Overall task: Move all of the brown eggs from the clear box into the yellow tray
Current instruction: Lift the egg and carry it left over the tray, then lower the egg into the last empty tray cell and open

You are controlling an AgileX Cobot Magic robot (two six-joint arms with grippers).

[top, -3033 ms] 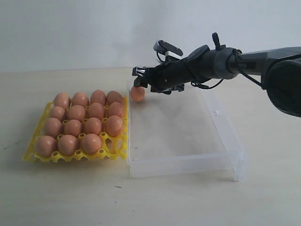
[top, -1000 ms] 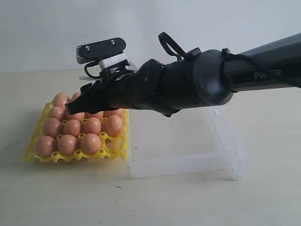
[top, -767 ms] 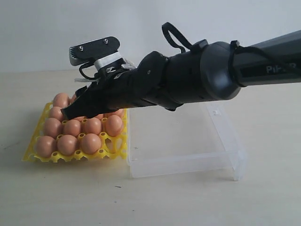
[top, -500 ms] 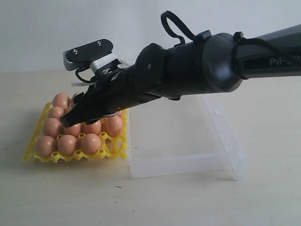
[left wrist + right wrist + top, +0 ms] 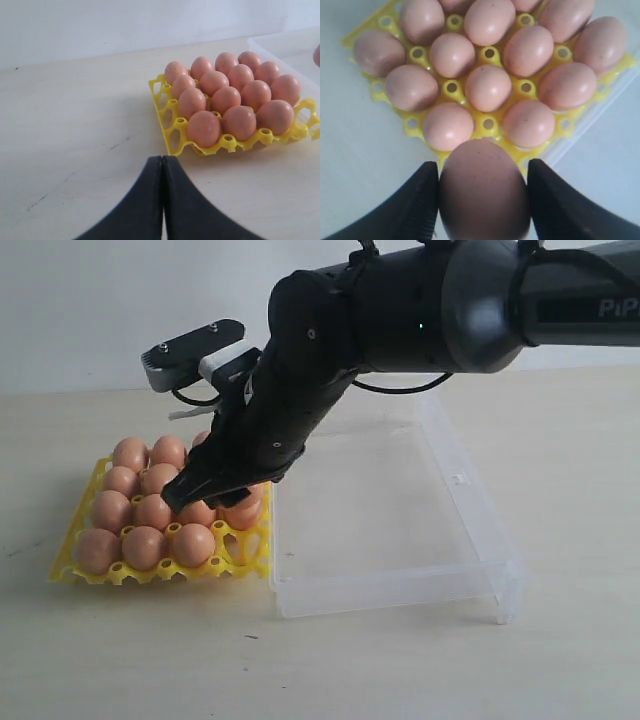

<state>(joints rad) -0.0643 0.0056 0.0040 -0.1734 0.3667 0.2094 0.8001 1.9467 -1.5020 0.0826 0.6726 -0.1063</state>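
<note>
My right gripper (image 5: 483,169) is shut on one brown egg (image 5: 483,197), with a black finger against each side. It hangs tilted down over the near right part of the yellow tray (image 5: 100,575), where the exterior view shows the fingers (image 5: 200,492) and hides the held egg. Several brown eggs (image 5: 145,545) fill the tray's cells; its front right corner cell (image 5: 240,550) is bare. The clear box (image 5: 400,585) beside the tray shows no eggs. My left gripper (image 5: 162,159) is shut on nothing, well above the table short of the tray (image 5: 167,120).
The clear box's left wall (image 5: 272,540) stands right against the tray's right side. The right arm's bulky black wrist (image 5: 400,310) reaches across above the box. Bare tabletop (image 5: 150,650) lies in front of the tray and box.
The right arm carried the egg from the box's far left corner over the tray, then pitched down and moved toward the tray's near right corner. The left gripper was already shut and has not moved.
</note>
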